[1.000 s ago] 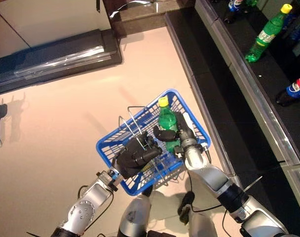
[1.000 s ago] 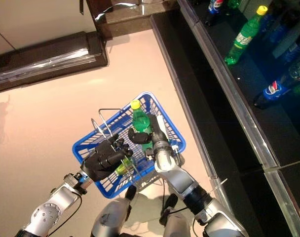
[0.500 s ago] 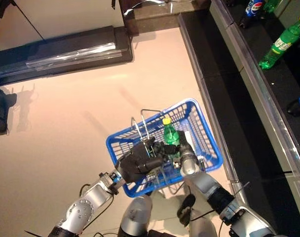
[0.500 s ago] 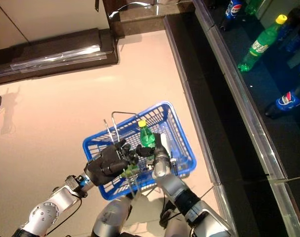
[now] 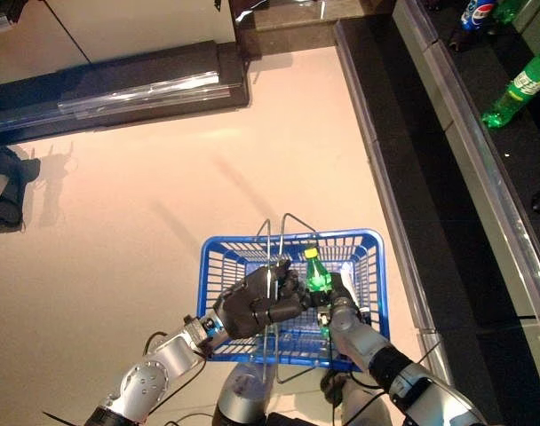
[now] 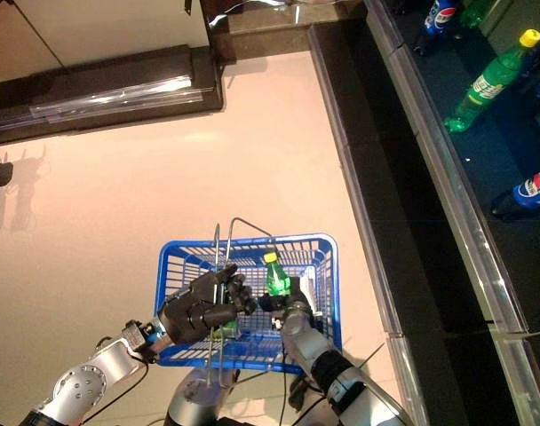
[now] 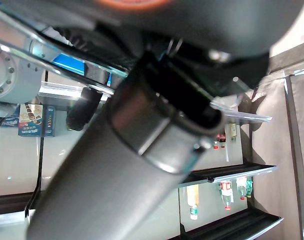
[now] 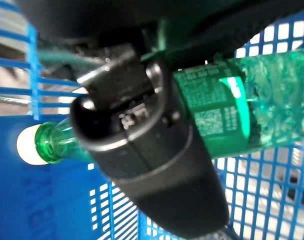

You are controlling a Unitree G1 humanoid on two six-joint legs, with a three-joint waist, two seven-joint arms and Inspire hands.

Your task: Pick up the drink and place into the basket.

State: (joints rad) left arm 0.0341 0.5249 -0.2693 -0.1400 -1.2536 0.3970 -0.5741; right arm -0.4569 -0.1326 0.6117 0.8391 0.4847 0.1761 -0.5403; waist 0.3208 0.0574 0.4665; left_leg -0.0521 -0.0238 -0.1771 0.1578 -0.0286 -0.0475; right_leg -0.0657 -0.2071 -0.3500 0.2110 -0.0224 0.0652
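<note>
Low over the pale floor, the robot's left hand clenches round the wire handles of a blue basket, its fingers curled over them at the basket's near-left side. Just beside it, the right hand is wrapped round a green bottle with a yellow cap, the bottle tilted well over inside the basket, its cap near the far rim. Blue mesh walls close round the bottle on all sides. Beyond the left hand lies a wide stretch of open floor, ending at a dark ledge. Past the right hand, a dark curb borders the floor; beyond it more bottles stand on a dark shelf.
</note>
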